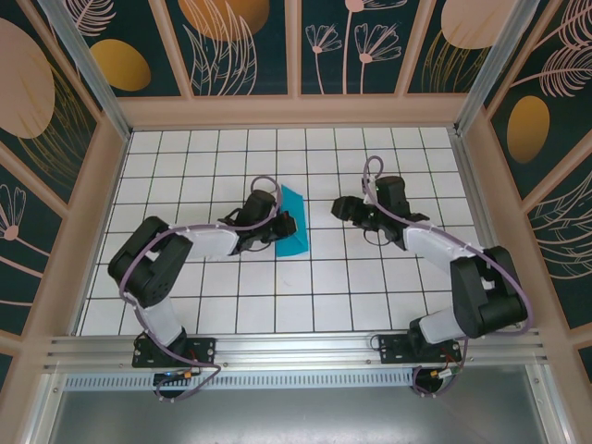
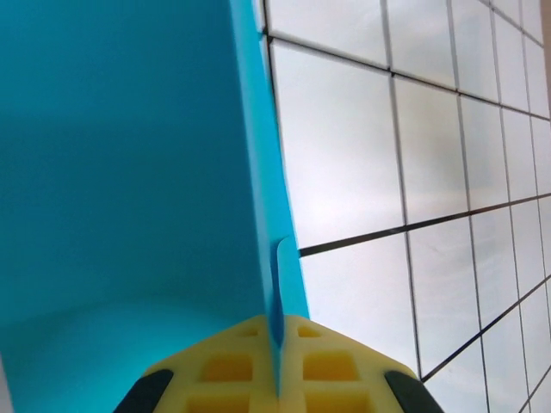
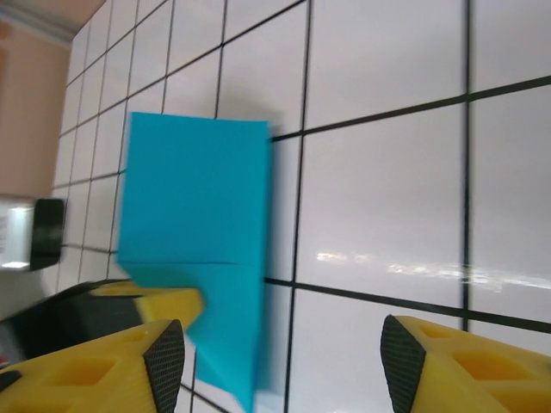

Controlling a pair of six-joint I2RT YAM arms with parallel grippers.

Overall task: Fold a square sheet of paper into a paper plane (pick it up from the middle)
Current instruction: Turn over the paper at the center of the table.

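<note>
The square sheet of paper is teal-blue and folded, and it stands up from the white tiles at the middle of the table. My left gripper is shut on its lower left edge. In the left wrist view the yellow fingers pinch the doubled paper between them, with one flap spreading left. My right gripper hangs open about a tile to the right of the sheet. Its view has the paper at the left with a crease line across it. Nothing lies between the right gripper fingers.
The floor is white grid tile inside a walled cell with patterned panels. The left gripper's yellow finger shows beside the paper in the right wrist view. Open tiles lie to the front and right.
</note>
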